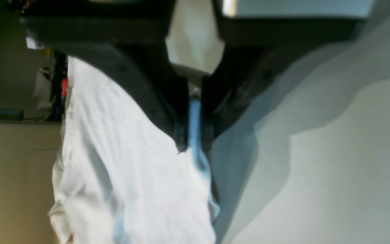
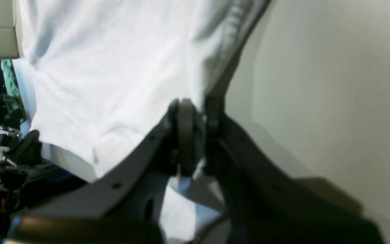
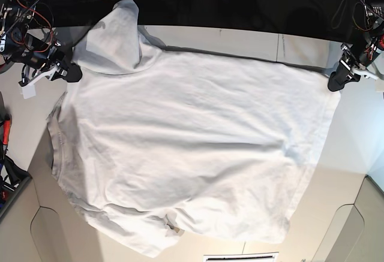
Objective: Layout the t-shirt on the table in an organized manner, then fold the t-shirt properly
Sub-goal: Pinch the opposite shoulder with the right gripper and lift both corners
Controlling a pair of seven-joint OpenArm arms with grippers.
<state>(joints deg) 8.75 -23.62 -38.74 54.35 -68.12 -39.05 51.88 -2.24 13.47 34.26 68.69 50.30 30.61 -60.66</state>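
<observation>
Across the tabletop [image 3: 30,232] in the base view, the white short-sleeved T-shirt [image 3: 192,130] lies spread wide, covering most of the middle. Its body is broadly flat, with soft wrinkles running over it. Toward the view's upper left, a portion of cloth beside the right gripper [image 3: 73,73] is bunched and reaches past the long upper edge. The lower edge is uneven, with a small rumpled opening near its middle. No neat folded panel or stacked layer can be made out, so the laying-out looks largely done, while the folding seems still to be done. The two grippers are at opposite ends of that upper edge, the left gripper [image 3: 336,82] at the view's right.

From the left wrist, the fingertips are brought together on a narrow strip of the garment's edge, pinching it. The fabric spreads to one side of the fingers, and bare tabletop shows on the other. That border looks fairly straight near the grip, with looser creases farther off.

At the right wrist, the fingers are likewise closed on the shirt's edge, with a rounded ridge of cloth leading away from them. Loose fabric hangs about the fingertips; this side probably needs smoothing before a tidy first fold, which both grips seem suited to begin.
</observation>
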